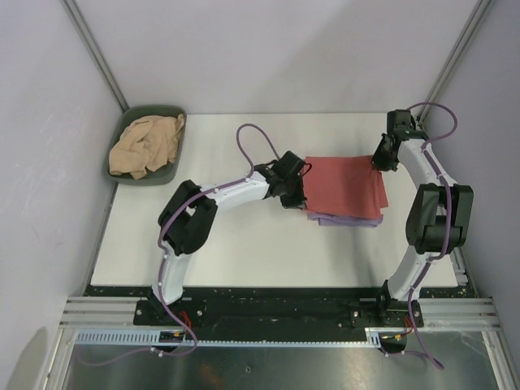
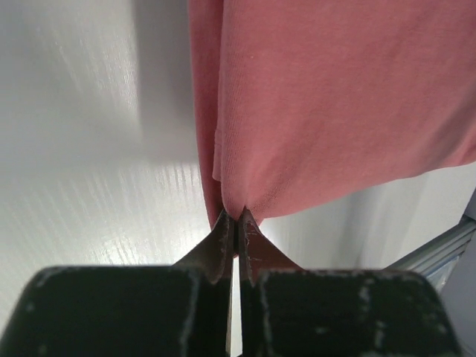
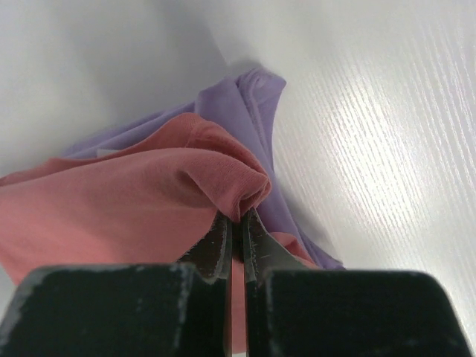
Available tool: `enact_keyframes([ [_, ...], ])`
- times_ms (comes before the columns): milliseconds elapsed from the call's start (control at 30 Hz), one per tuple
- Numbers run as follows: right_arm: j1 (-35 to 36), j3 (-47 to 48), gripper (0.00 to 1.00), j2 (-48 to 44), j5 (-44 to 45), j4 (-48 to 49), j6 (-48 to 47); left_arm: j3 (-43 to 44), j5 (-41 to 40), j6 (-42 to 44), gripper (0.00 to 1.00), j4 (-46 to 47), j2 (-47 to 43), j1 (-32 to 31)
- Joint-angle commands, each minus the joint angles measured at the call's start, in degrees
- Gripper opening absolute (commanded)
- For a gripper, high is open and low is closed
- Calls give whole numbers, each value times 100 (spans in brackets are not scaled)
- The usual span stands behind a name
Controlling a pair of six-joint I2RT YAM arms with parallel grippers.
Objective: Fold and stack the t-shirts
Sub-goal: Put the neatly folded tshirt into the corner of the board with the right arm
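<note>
A salmon-red t-shirt (image 1: pixel 345 185) is spread between both grippers over the folded lavender t-shirt (image 1: pixel 345 219), whose edge peeks out below it. My left gripper (image 1: pixel 294 195) is shut on the red shirt's left edge (image 2: pixel 297 111), the cloth pinched at its fingertips (image 2: pixel 236 217). At the right, my right gripper (image 1: pixel 379 162) is shut on a bunched fold of the same shirt (image 3: pixel 149 201); the lavender shirt (image 3: pixel 253 111) lies just beyond it. The tan-beige t-shirt (image 1: pixel 146 145) lies crumpled in the bin.
A dark green oval bin (image 1: pixel 175 166) sits at the table's back left corner. The white table (image 1: pixel 268 252) runs between grey side walls, with a metal rail at the near edge.
</note>
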Motion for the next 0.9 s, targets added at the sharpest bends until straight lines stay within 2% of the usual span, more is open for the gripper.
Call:
enact_keyframes([
  [0, -116, 78, 0, 185, 330, 199, -11, -110, 187, -87, 0, 139, 38, -78],
  [233, -127, 395, 2, 483, 460, 9, 12, -173, 266, -102, 0, 196, -35, -121],
  [267, -131, 451, 8, 541, 503, -18, 8, -191, 282, -94, 0, 209, -38, -125],
  [367, -134, 650, 34, 735, 651, -180, 11, -238, 402, -19, 1, 251, 37, -126],
  [400, -134, 745, 41, 781, 705, -288, 25, -277, 456, 27, 5, 263, 64, -127],
  [433, -134, 810, 47, 778, 727, -381, 36, -327, 492, 81, 13, 282, 51, -124],
  [500, -99, 855, 55, 586, 732, -486, 38, -492, 477, 244, 38, 340, -113, -114],
  [600, 154, 828, 62, 175, 754, -585, 25, -724, 366, 591, 62, 386, -567, -62],
  [700, 670, 555, 64, -185, 676, -455, 186, -959, 337, 852, 71, 395, -1060, 118],
  [867, 1284, -85, 64, -152, 283, 40, 708, -1428, 347, 1064, 73, 399, -1781, 554],
])
